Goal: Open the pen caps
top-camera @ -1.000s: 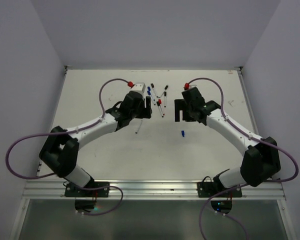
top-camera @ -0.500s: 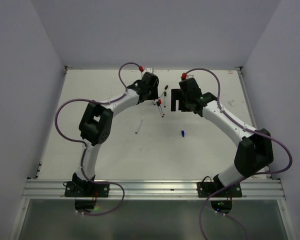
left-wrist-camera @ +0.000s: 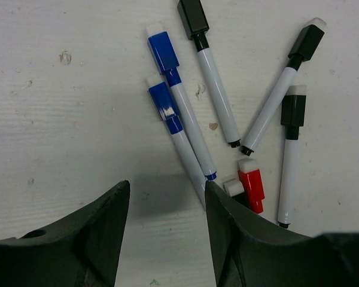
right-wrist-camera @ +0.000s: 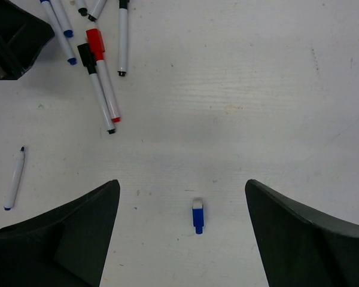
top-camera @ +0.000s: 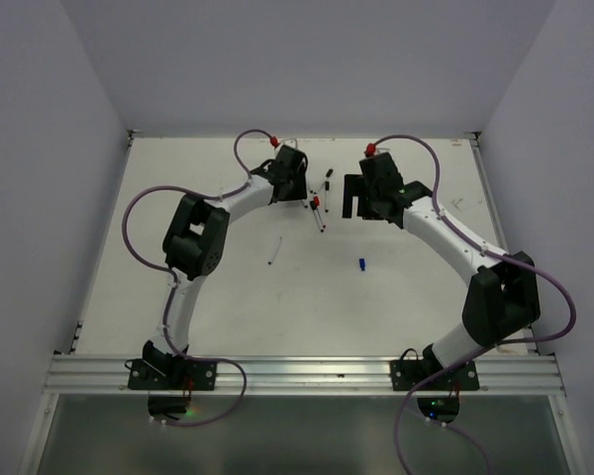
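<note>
Reaching much farther than a second ago, the left arm now stretches across the table, and the left claw hangs right over the bunch of pens. The right arm has moved only a little.

The left claw is open. Bare table shows between its two fingers, and it holds nothing. Just ahead of it lie the pen caps, on their white pens: two blue ones side by side, four black ones, and a red one close to the claw's right finger.

The right claw is open wide too and grips nothing. One loose blue cap lies alone on the table under it. In the wrist view it sits between the fingers but does not touch them. A bare pen with no cap lies off by itself, nearer the arm bases.
</note>
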`<state>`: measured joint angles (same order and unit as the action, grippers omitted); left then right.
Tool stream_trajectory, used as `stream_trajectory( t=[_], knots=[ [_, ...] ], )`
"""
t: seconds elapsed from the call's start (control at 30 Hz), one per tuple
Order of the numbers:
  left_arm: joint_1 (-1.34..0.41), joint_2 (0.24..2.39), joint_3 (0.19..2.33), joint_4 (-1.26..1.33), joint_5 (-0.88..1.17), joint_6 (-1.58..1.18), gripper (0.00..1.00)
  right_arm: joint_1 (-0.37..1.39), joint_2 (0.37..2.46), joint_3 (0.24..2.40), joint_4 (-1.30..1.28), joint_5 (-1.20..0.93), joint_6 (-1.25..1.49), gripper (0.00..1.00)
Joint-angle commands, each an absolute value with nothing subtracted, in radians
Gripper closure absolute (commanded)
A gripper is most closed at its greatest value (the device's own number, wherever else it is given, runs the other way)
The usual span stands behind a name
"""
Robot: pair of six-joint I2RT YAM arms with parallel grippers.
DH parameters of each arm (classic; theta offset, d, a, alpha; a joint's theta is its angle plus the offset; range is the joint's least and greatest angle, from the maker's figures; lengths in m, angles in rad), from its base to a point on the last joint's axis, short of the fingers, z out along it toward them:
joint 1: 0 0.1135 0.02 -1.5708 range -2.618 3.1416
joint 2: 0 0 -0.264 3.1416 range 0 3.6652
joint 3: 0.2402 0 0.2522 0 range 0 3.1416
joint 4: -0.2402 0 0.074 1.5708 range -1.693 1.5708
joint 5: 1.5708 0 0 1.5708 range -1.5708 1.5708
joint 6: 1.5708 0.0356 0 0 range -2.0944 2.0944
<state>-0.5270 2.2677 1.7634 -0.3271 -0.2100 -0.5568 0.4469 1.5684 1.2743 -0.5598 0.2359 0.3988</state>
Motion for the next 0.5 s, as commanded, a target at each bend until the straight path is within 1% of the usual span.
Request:
stream_trajectory(
  t=[0.0, 0.37, 0.47],
  knots=[
    [-0.529, 2.286, 1.825, -0.313, -0.187, -0.551, 0.44, 0.448, 1.537, 1.267, -0.538, 0.241, 0.403, 0.1],
    [-0.548, 2.362, 1.901, -0.397, -0.261, -0.525, 0.43, 0.446, 1.494, 1.247, -0.537, 0.248, 0.406, 0.09],
    [-0.561, 2.353, 1.885, -0.396, -0.27, -0.522, 0.43, 0.442, 1.489, 1.241, -0.532, 0.256, 0.408, 0.09]
  ],
)
